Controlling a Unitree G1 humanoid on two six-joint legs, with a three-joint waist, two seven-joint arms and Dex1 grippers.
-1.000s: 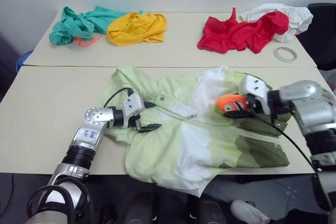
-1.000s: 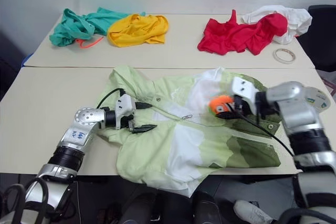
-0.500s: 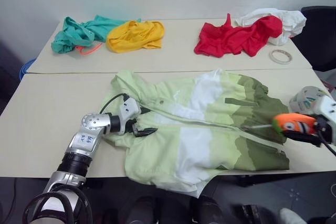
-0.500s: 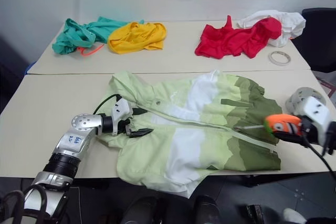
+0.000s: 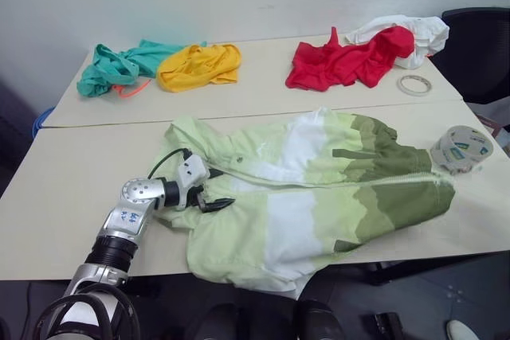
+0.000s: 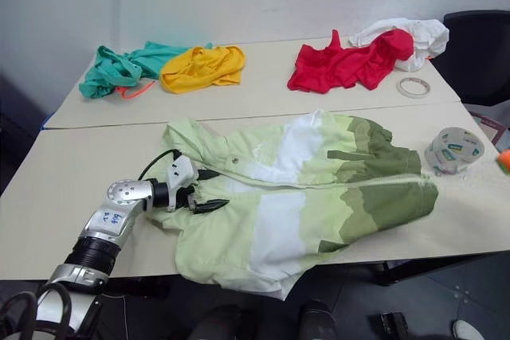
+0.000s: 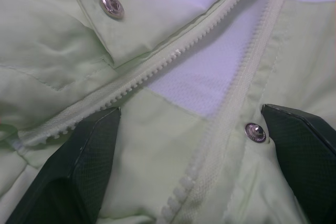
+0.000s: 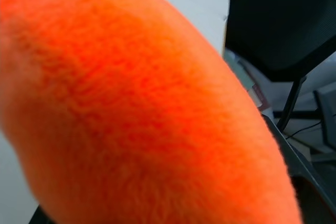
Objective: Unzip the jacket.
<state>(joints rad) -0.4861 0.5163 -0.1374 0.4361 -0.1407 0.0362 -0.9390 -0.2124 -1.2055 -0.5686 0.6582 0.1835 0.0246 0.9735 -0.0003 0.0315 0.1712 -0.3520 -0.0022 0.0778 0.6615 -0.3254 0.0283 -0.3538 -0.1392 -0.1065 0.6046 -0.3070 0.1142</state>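
The jacket [image 5: 319, 197] lies flat across the near desk [image 5: 72, 189], one side hanging over the front edge. It is thin, crinkly fabric in pale green, with a white band across the middle and olive-green panels toward its right end. The left wrist view shows its toothed plastic zipper [image 7: 173, 61] split into two separate rows, a white mesh-like lining between them, and two round metal snap buttons [image 7: 112, 6].

The left end effector [image 5: 209, 193] rests at the jacket's collar end with its two black, wedge-shaped fingers [image 7: 89, 156] spread wide apart. They press down on the cloth at either side of the parted zipper and hold nothing.

The right wrist view has a fuzzy orange object [image 8: 131, 114] close up in front of the right end effector; its fingers are closed on it. A small orange patch also shows at the right edge of the right eye view, past the desk.

On the far desk [image 5: 263, 85] lie four crumpled soft garments: one teal [image 5: 119, 69], one yellow [image 5: 199, 65], one red [image 5: 343, 61] and one white [image 5: 406, 33]. Beside them is a flat tape ring [image 5: 414, 84]. A thicker roll of tape [image 5: 462, 147] stands on the near desk just beside the jacket's olive end. A black chair [image 5: 478, 45] stands beyond the desks on the right.
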